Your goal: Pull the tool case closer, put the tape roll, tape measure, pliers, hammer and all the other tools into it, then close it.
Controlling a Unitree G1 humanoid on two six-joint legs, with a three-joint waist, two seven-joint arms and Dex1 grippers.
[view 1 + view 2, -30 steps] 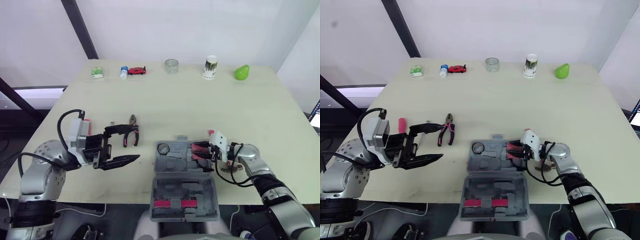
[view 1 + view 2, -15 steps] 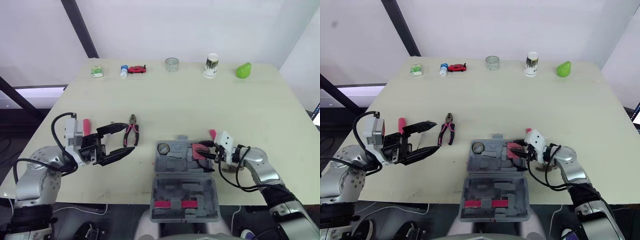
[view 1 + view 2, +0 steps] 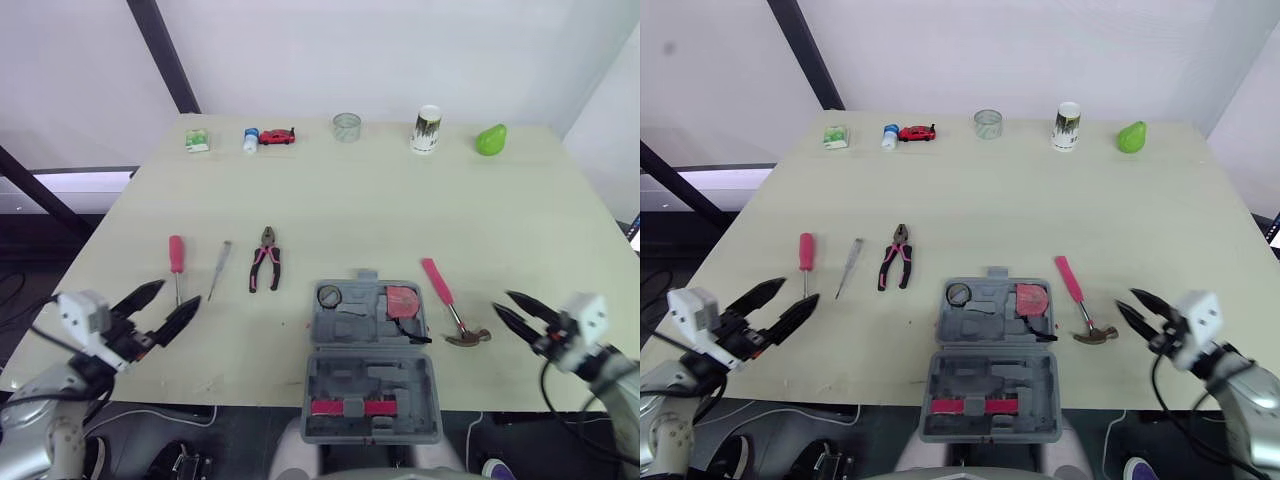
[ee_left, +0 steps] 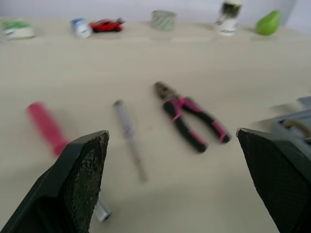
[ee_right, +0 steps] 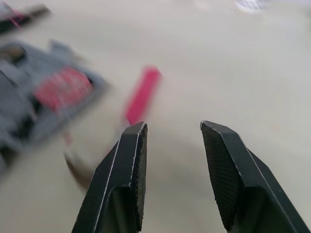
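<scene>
Hammer: just right of case, long axis front-to-back, head nearest the robot. Right gripper: farther right, part-open, empty; the nearer arm. Left gripper: wide, left of case.

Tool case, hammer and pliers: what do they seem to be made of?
Tool case: probably moulded plastic, matt grey, with shaped recesses inside. Hammer: dull metal head and shank; the pink handle is likely plastic or rubber. Pliers: dark metal jaws, with pink-and-black grips that look like rubbery sleeves.
</scene>
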